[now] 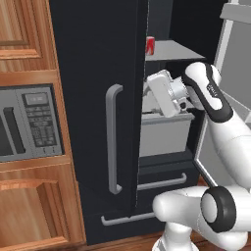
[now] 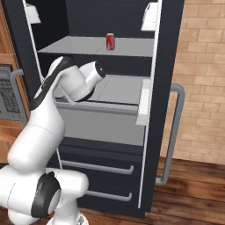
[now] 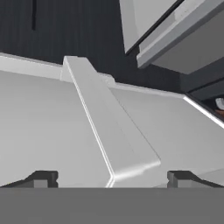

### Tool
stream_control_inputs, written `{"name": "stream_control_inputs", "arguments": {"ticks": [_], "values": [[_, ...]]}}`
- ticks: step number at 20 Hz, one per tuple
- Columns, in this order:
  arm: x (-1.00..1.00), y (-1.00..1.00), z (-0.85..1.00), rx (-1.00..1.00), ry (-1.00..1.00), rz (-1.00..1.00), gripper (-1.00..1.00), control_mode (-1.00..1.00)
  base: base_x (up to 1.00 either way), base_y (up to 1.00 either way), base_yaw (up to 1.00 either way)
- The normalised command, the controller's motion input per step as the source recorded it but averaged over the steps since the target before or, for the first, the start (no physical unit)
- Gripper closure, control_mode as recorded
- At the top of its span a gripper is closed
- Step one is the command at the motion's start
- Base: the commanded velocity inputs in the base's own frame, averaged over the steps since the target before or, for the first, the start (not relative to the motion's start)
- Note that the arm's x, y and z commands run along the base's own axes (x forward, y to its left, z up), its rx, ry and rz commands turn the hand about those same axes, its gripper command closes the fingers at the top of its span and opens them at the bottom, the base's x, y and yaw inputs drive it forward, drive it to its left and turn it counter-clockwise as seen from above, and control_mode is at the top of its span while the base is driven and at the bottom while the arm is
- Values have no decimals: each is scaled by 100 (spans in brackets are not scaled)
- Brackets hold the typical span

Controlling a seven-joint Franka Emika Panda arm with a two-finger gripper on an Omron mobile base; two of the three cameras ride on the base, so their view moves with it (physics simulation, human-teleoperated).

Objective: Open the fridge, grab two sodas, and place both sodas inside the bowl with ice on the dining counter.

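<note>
From the left base view you see the fridge (image 1: 98, 98) with its left door partly open, the long grey handle (image 1: 113, 139) running down it, and the right side standing open. One soda (image 1: 150, 45) stands upright on an upper grey shelf (image 1: 174, 49), seen just past the left door's edge. Below it the arm's white hand reaches into the compartment just above a grey drawer (image 1: 164, 135); the fingers are hidden behind the hand there. A grey microwave (image 1: 27, 122) sits in the wood cabinets to the left. From the right base view you see the same soda (image 2: 110, 42) alone in the middle of the upper shelf (image 2: 79, 45), with the arm bent in under that shelf over the lower shelf (image 2: 118, 90) and the drawer (image 2: 101, 125) beneath. In the hand view the jaws (image 3: 112, 178) stand wide apart with nothing between them, looking across the pale grey inner face of the fridge's left door with a door shelf sticking out.
</note>
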Motion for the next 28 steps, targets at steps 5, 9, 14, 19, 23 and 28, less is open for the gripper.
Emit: {"name": "stream_control_inputs", "arguments": {"ticks": [5, 9, 14, 19, 23, 28], "values": [[-1, 61, 0, 2, 4, -1, -100, -100, 0, 0, 0], [-28, 68, 0, 0, 6, 0, -100, -100, 0, 0, 0], [-39, 81, 0, 0, 4, 0, -100, -100, 0, 0, 0], [-17, 96, 0, 0, 7, 0, -100, -100, 0, 0, 0], [-1, 100, 2, 0, 10, 0, -100, -100, 0, 0, 0], [3, 100, 0, 0, 14, 0, -100, -100, 0, 0, 0]]}}
